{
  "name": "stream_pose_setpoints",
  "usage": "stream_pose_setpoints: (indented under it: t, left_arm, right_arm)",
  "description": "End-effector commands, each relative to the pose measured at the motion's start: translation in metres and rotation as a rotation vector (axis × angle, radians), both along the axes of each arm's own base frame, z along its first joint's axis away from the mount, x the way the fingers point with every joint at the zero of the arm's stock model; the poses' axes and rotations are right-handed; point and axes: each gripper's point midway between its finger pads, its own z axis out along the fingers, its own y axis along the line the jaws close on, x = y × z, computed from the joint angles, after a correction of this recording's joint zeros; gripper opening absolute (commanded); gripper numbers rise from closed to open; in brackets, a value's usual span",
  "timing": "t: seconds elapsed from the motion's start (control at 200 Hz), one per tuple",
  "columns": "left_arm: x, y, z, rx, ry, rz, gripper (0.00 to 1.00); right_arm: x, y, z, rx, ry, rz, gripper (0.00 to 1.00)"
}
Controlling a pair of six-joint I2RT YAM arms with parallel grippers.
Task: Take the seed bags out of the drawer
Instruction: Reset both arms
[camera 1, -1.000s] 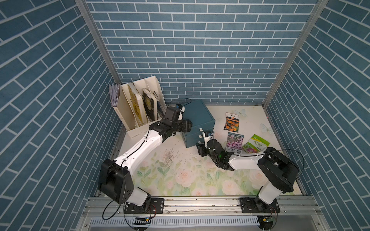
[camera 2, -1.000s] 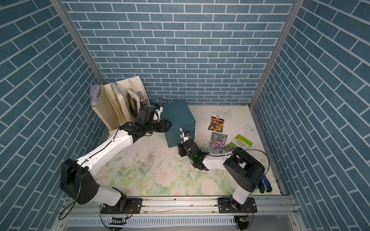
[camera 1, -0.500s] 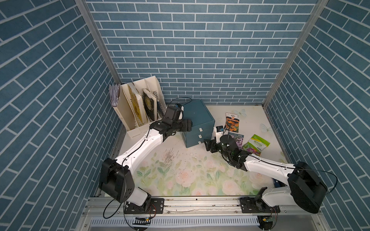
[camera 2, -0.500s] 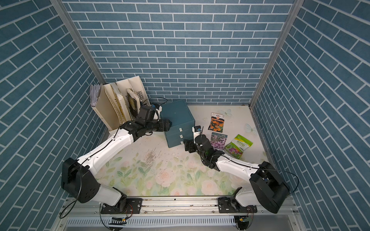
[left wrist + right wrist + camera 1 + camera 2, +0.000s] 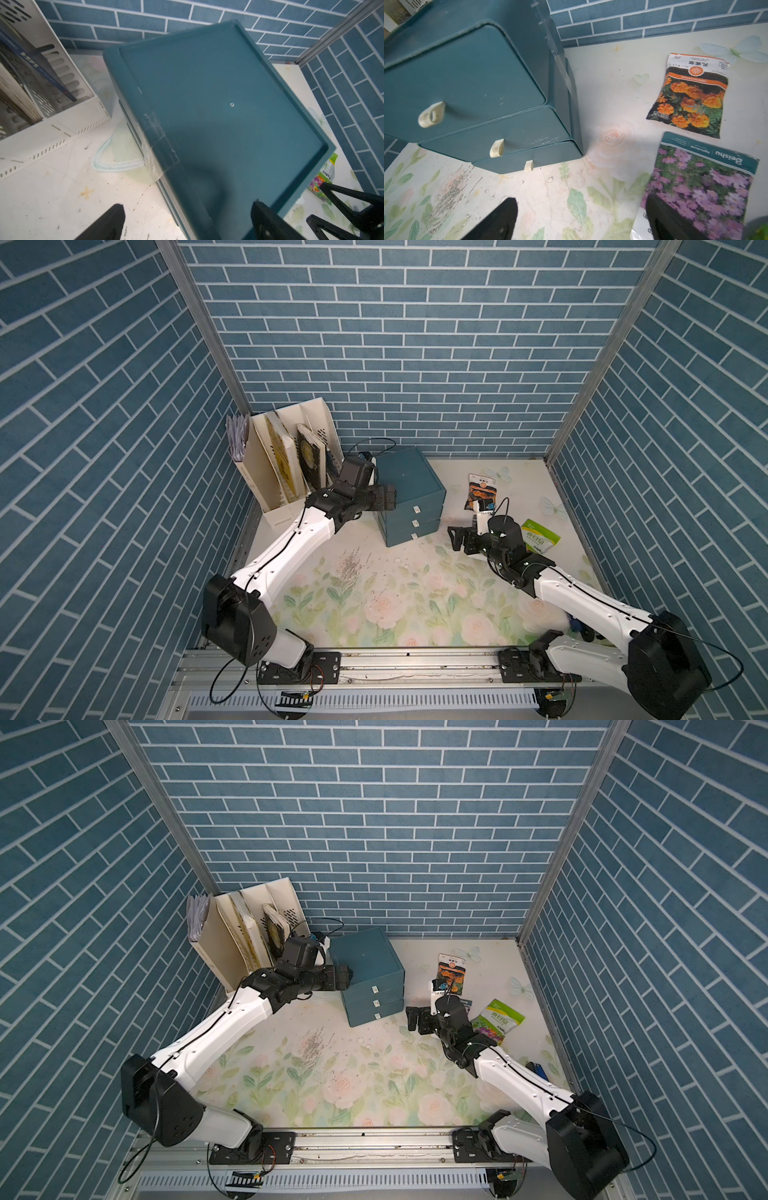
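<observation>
The right hand (image 5: 581,205) is spread wide and holds nothing. It hangs low over the floral surface (image 5: 374,597), between the front of the teal chest (image 5: 409,479) and the purple-bloom packet (image 5: 708,182). In the wrist view one finger (image 5: 660,218) covers that packet's near edge (whether it actually touches, I cannot tell).

The left hand (image 5: 187,214) is also wide open and empty. It sits at the chest's left side near the top, one finger (image 5: 264,220) over the rim and the other out over the surface.

There are two hands and three seed bags. All three bags lie flat on the surface to the right of the chest:
- the orange-bloom packet (image 5: 481,489) is farthest back;
- the purple one is just in front of it;
- the green-white packet (image 5: 540,536) is off to the right.

The chest is the only one here. It has three drawers (image 5: 477,79), all shut, each with a pale pull tab (image 5: 431,114). One white file holder (image 5: 255,472) stands in the back left corner, and I can make out at least three books (image 5: 309,456) in it.

A second ago the right hand was up against the chest's front with its arm folded close. It has since drawn back toward the packets with its fingers spread, and from above the wrist now hides most of the purple packet. The left hand has kept its place by the chest. The packets have not moved.
</observation>
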Motion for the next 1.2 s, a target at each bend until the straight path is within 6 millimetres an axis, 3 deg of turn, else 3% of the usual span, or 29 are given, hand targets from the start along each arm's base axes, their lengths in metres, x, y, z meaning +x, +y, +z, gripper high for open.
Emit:
stream_pose_setpoints:
  t: [0.0,0.14,0.415,0.76,0.915,1.195]
  left_arm:
    - [-0.006,0.013,0.037,-0.022,-0.105,0.046,1.0]
    - [-0.016,0.029,0.046,-0.009,-0.166,0.085,1.0]
    - [-0.031,0.063,0.037,0.078,-0.24,0.166,1.0]
    - [-0.03,0.098,0.028,0.13,-0.326,0.26,1.0]
    - [-0.026,0.114,0.015,0.157,-0.329,0.297,1.0]
    - [-0.017,0.143,-0.006,0.186,-0.347,0.368,1.0]
  right_arm:
    - [-0.001,-0.015,-0.003,-0.024,0.015,0.002,1.0]
    - [0.011,-0.04,-0.001,-0.029,0.015,-0.055,1.0]
    - [0.041,-0.1,0.004,-0.07,0.003,-0.203,1.0]
    - [0.073,-0.177,0.001,-0.142,-0.008,-0.422,1.0]
    - [0.075,-0.2,-0.005,-0.177,-0.042,-0.516,1.0]
    - [0.081,-0.218,-0.024,-0.245,-0.057,-0.571,1.0]
